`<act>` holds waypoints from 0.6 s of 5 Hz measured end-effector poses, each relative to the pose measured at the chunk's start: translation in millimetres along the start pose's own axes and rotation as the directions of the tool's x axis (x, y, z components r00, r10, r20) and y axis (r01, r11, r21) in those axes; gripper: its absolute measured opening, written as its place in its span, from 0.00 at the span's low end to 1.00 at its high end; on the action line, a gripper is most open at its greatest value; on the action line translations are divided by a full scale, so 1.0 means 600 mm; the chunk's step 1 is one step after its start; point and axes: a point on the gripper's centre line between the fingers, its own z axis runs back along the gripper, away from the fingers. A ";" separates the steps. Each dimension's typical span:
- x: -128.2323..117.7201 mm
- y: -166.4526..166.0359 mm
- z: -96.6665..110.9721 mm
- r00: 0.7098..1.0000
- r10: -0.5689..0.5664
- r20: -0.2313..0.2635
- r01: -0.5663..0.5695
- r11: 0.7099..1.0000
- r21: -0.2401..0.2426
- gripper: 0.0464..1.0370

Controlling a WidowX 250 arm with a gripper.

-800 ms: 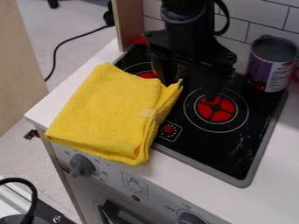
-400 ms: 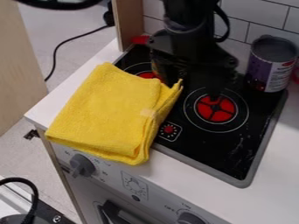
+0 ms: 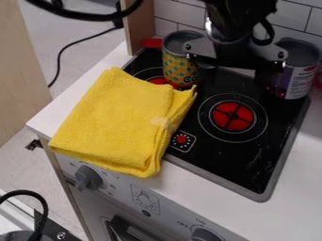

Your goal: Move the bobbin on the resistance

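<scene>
1. yellow cloth (image 3: 116, 124) lies on the white desk (image 3: 207, 197). part of it is on the black stove top (image 3: 220, 162) too.
2. we see no bobbin that we can be sure of. our best guess is the dotted can (image 3: 179, 68). it stands upright at the back. it is on or just beside the back burner (image 3: 158, 81), and we cannot tell which.
3. we see a purple can (image 3: 301, 77) upright at the back right. it might be the one we are asked to move, too.
4. our fingers (image 3: 236, 75) hang high at the back, near both cans. they look spread apart, and we see no can in them.
5. we think the resistance means a burner. the big burner (image 3: 232, 116) shows its red middle, so we guess it is the spot to fill.
6. we think the step now is to get set for a grab. next we should line up with the right can, go down around it, and squeeze. if we come in crooked, we could tip it.
</scene>
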 end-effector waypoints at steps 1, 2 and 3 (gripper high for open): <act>0.026 -0.021 -0.018 0.994 0.061 0.093 -0.065 0.997 0.043 0.96; 0.055 -0.037 -0.018 0.983 0.109 0.151 -0.119 0.991 0.058 0.96; 0.073 -0.052 -0.029 0.973 0.137 0.188 -0.150 0.987 0.058 0.96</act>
